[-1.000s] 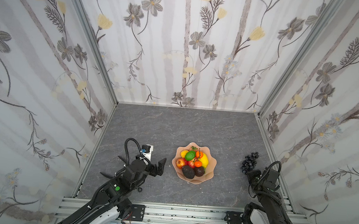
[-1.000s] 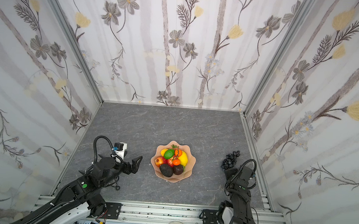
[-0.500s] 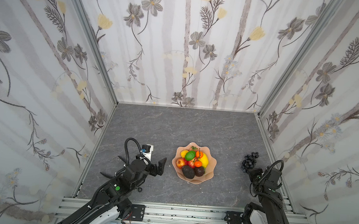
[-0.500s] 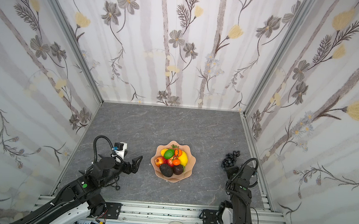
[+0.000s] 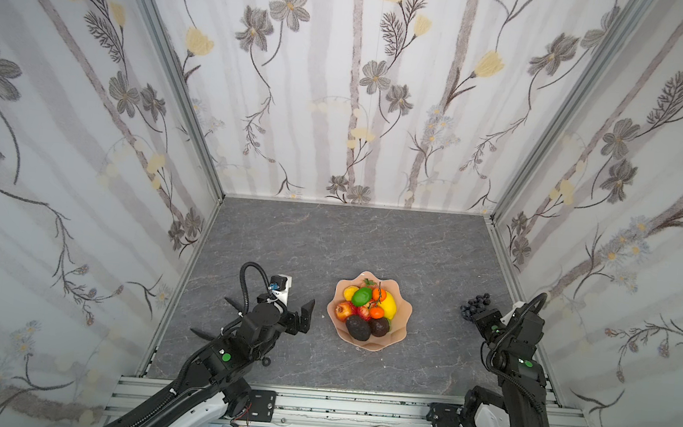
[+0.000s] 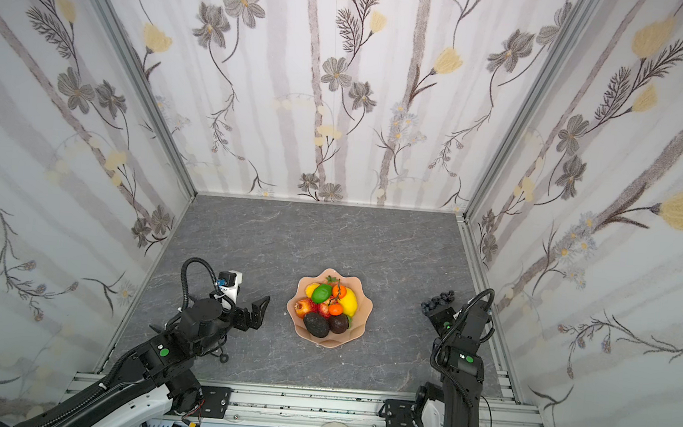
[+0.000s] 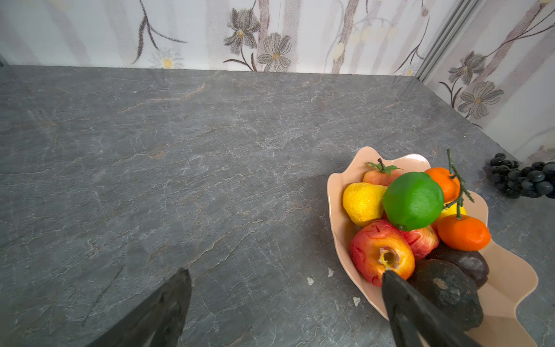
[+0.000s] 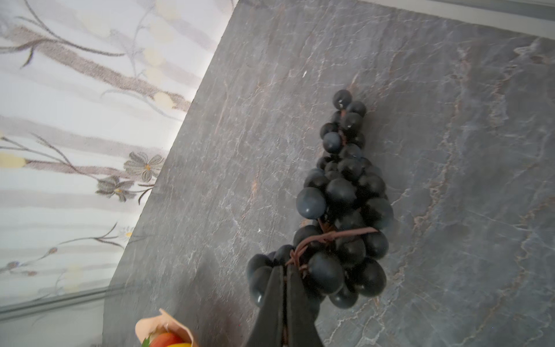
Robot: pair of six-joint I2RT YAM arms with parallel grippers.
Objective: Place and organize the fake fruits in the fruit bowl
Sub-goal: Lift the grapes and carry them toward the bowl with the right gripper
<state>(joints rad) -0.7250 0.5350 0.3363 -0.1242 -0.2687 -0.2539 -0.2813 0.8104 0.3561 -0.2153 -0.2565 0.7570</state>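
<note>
At my remote station, one bowl (image 5: pixel 404 316) sits on the grey table (image 5: pixel 329 242), toward its near edge in both top views, piled with fruit. I count ten pieces inside: one lime (image 7: pixel 413 200) on top, one lemon (image 7: pixel 362 202), a second yellow fruit (image 5: pixel 389 306), two oranges (image 7: pixel 444 184) (image 7: pixel 463 232) joined by a green twig, two red apples (image 7: pixel 379 253) (image 7: pixel 421 240), one reddish fruit with a green cap (image 7: pixel 379 178) at the far rim, and two avocados (image 7: pixel 450 291) (image 7: pixel 472 264) at the near rim.

One fruit lies outside: a single bunch of black grapes (image 8: pixel 342 195), on the table by the right wall and well apart from the bowl.

My right claw (image 8: pixel 284 269) is clenched on the bunch's brown stem, its two fingers pressed together with the stem between them. I cannot tell whether the bunch has left the table.

My left claw (image 7: pixel 284 272) is released, fingers spread wide and grasping nothing. It hangs just beside the bowl's left side. In a top view it stands apart from the rim (image 6: pixel 369 308).
</note>
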